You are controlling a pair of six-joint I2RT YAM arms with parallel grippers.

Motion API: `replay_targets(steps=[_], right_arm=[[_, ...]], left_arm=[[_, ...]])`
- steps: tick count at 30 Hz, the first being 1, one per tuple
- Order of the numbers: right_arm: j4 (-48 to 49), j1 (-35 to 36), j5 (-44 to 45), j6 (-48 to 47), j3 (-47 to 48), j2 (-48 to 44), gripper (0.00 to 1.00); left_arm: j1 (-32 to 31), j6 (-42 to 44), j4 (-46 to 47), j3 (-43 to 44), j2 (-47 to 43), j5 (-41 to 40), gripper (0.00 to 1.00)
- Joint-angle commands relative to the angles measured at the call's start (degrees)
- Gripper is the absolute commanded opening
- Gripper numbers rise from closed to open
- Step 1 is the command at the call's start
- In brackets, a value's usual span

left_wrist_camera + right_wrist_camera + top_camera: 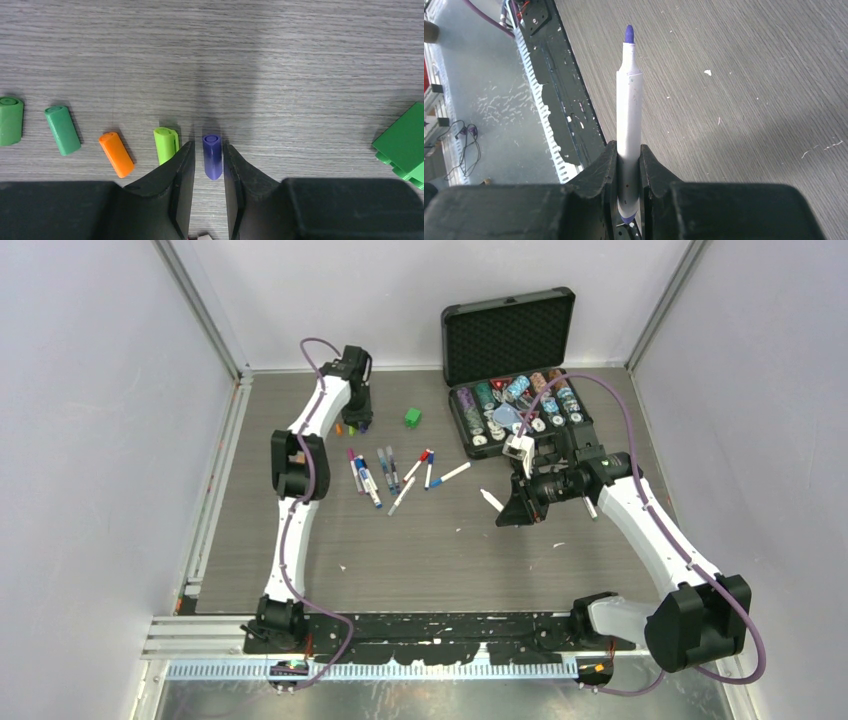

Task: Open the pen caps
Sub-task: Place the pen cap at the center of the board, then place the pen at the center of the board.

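A purple pen cap (212,156) lies flat on the table between the fingers of my left gripper (208,145), which is open, with a narrow gap on its left side. To its left lie a lime cap (166,144), an orange cap (116,154) and two green caps (62,130). In the top view the left gripper (358,420) is at the back left of the table. My right gripper (628,146) is shut on a white pen (629,115) whose bare purple tip (628,34) points away. It is held above the table right of centre (491,500). Several pens (385,475) lie mid-table.
A green cube (404,145) sits right of the left gripper, also in the top view (412,417). An open black case (505,335) of poker chips stands at the back right. Grey walls surround the table, and a black rail (554,75) runs along its near edge.
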Motion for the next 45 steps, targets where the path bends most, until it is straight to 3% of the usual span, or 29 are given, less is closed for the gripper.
replay_targets(steps=[1,13,16,19,22,27,30,32,39,45], right_arm=[[-0.36,-0.08,-1.17,-1.13,2.66,-0.47,0.0],[-0.55,-1.81,2.79,-1.98,2.79,-0.84,0.0],[-0.53,-5.47,3.75,-1.86,3.16,-1.94,0.0],[-0.25,-9.59,6.41,-1.48,3.83,-3.3,0.0],[-0.25,-12.16,14.88,-1.16,5.21,-4.22,0.0],[-4.34,-22.48,27.47,-10.27,8.61,-1.46,0.0],[-7.26,-30.57,30.66,-19.38,11.86,4.42,0.0],[-7.73,-34.77,34.41,-24.12,14.47,9.0,0.0],[-7.47,-43.34,43.27,-35.3,26.52,26.13,0.03],[-4.96,-44.09,48.03,-39.8,31.64,35.61,0.05]], left_arm=[[-0.25,1.07,-0.76,3.09,0.54,-0.69,0.3],[-1.3,-0.63,0.97,3.39,-11.09,7.3,0.32],[-1.37,-1.08,5.52,-6.29,-19.59,9.56,0.32],[-1.42,-2.13,14.21,-22.78,-33.07,12.52,0.32],[-1.35,-2.22,19.7,-33.64,-44.63,14.74,0.35],[-0.53,-0.48,25.36,-51.04,-63.06,17.25,0.59],[1.39,-1.21,28.55,-61.17,-73.08,18.76,0.75],[2.08,-0.99,29.52,-66.87,-78.67,19.33,0.81],[2.47,2.21,28.47,-80.67,-90.99,19.95,0.83],[2.47,5.47,25.26,-86.39,-94.6,17.14,0.82]])
